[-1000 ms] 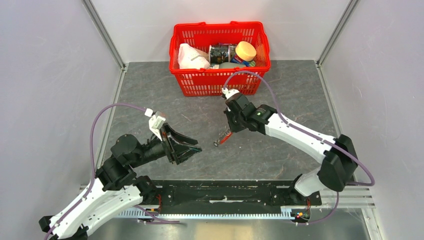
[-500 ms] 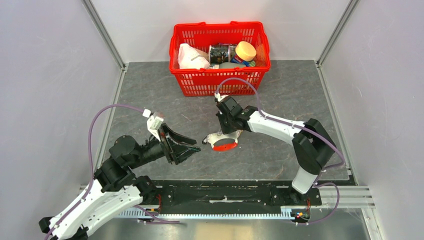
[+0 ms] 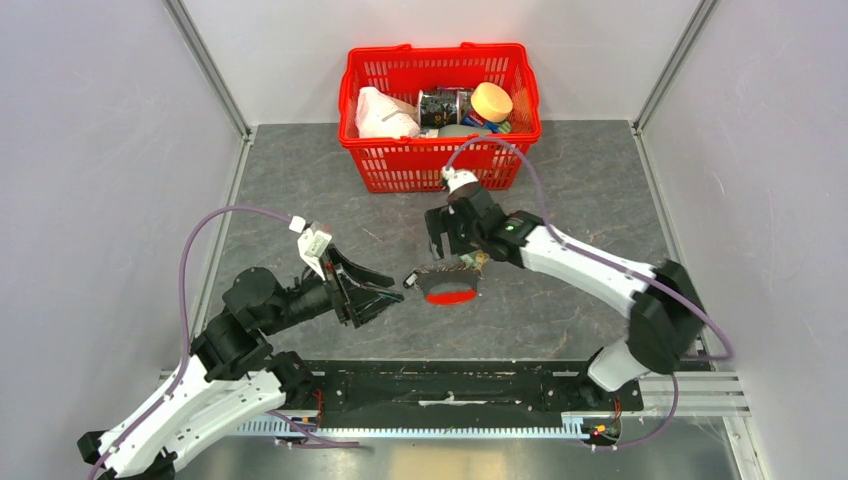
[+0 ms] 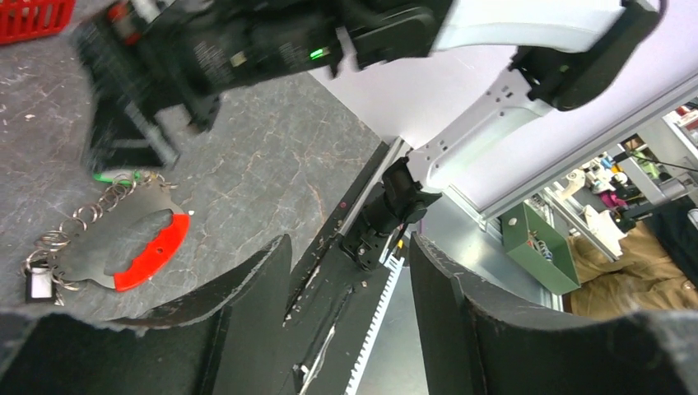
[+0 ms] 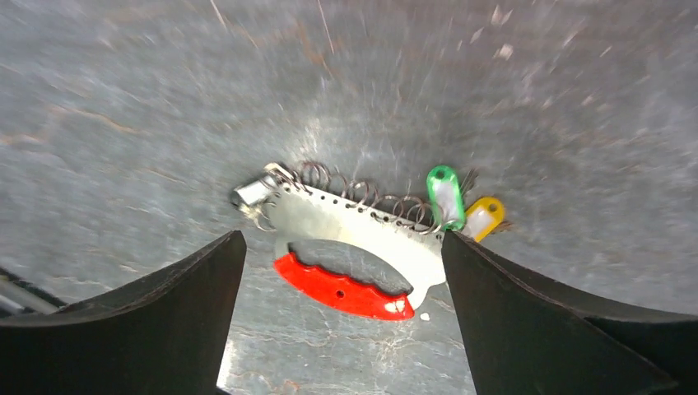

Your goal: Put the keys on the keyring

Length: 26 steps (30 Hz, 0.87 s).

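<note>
The silvery metal keyring [image 5: 350,247] with its red oval grip lay flat on the grey marbled counter [image 3: 580,200], with a green tag [image 5: 444,196] and a yellow tag [image 5: 482,216] at its edge. The right pincer [image 3: 441,244] hovered just above it, spread wide and empty. The left pincer [image 3: 388,296], near it, gaped empty too.

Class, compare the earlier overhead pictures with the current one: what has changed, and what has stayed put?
The right tool lowered the hanging keyring onto the table, then opened and let it go. The keyring now lies flat beneath the open tool. The left tool and the red basket stayed where they were.
</note>
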Available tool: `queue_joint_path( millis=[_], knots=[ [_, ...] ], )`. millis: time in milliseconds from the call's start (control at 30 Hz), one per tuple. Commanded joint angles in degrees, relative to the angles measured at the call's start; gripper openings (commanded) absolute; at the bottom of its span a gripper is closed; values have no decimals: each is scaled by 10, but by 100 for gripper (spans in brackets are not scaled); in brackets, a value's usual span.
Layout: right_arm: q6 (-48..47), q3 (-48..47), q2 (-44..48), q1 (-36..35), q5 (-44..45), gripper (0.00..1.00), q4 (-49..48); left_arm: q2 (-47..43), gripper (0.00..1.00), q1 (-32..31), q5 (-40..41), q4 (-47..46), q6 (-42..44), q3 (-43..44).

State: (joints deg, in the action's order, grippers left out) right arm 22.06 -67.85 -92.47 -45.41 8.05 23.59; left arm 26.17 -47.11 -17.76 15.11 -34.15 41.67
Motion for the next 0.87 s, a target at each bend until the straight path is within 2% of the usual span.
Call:
queue_joint_path(
  millis=[0,67,133,167,333,633,833],
  knots=[
    [-21,-21,122,2,63,97,2,17,64,1,18,5,37,36],
    [-27,-25,157,2,78,97,17,27,69,1,21,12,44,46],
    [-33,-29,192,2,88,97,33,38,80,1,32,25,53,59],
    [-33,-31,205,2,95,97,42,45,82,1,43,36,59,70],
    [-59,-65,262,2,118,97,106,79,85,1,88,86,88,117],
    [-60,-112,367,1,171,99,148,99,85,1,115,110,124,172],
    [-70,-169,369,2,174,99,199,101,85,1,125,127,144,212]
  ],
)
